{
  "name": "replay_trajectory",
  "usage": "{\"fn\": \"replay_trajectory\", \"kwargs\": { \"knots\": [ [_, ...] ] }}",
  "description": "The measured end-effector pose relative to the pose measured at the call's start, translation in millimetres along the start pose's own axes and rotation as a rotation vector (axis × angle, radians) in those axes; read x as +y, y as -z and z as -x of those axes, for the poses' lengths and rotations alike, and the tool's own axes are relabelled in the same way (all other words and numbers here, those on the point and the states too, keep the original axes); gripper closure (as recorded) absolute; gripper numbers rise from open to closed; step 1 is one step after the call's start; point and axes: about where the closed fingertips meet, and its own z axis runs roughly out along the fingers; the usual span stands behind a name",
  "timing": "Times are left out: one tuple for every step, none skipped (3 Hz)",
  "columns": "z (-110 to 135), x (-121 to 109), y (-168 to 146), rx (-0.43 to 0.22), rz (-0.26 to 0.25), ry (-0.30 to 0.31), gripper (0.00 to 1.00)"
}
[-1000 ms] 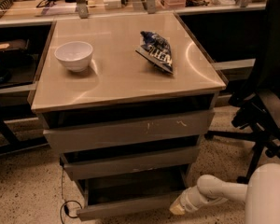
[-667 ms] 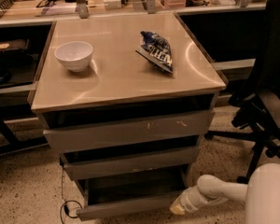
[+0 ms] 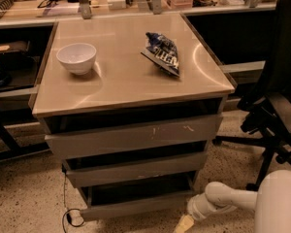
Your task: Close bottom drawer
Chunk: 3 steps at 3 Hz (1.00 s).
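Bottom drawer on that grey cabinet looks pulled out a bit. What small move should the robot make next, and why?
Probably shift the gripper left and a little up, onto the bottom drawer front. The gripper sits low near the floor, just off the drawer's right front corner, not squarely before its face. A dark gap shows above the front, so the drawer seems open and needs a push.

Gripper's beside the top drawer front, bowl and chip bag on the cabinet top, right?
Not quite. The camera view shows the gripper low beside the bottom drawer, not the top one. The bowl and chip bag are on the cabinet top.
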Motion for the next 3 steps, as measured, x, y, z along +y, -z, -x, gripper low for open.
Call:
{"fn": "replay_trajectory", "kwargs": {
  "knots": [
    [0.0,0.0,0.0,0.0,0.0,0.0,0.0],
    [0.0,0.1,-0.1,0.0,0.0,0.0,0.19],
    [0.1,0.0,-0.1,0.0,0.0,0.0,0.42]
  ]
}}
